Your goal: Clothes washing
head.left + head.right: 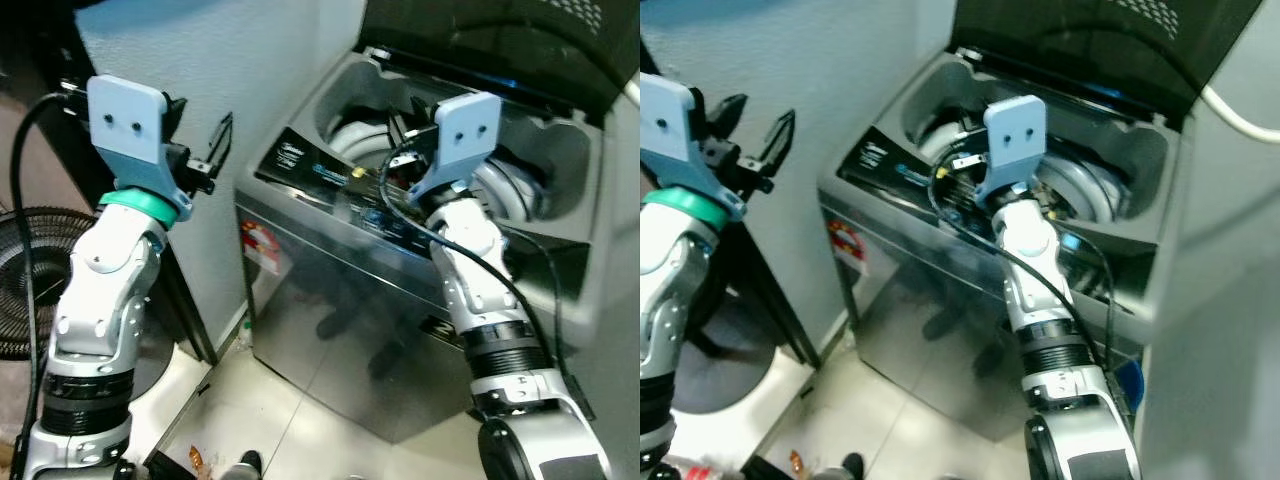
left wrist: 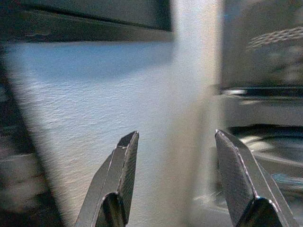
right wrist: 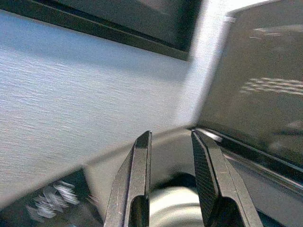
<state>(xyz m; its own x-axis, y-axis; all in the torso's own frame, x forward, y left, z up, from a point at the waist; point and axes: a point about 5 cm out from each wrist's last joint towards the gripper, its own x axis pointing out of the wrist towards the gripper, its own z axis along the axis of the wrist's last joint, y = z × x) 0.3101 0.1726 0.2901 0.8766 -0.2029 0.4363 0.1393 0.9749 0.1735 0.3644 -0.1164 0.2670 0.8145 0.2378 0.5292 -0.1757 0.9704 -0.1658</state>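
Note:
A grey top-loading washing machine (image 1: 330, 330) stands before me with its dark lid (image 1: 500, 40) raised. Its shiny drum (image 1: 515, 190) lies exposed behind the black control panel (image 1: 330, 180). My right gripper (image 3: 171, 133) hovers over the drum opening, fingers a little apart with nothing between them. In the left eye view its pale blue wrist mount (image 1: 465, 130) covers most of it. My left gripper (image 1: 755, 125) is raised to the left of the machine, close to the white wall (image 1: 250, 60), open and empty.
A black floor fan (image 1: 20, 270) stands at the far left. A white hose (image 1: 1240, 110) runs along the right wall. Pale tiled floor (image 1: 300, 400) lies before the machine, with small items (image 1: 200, 460) beside my left arm.

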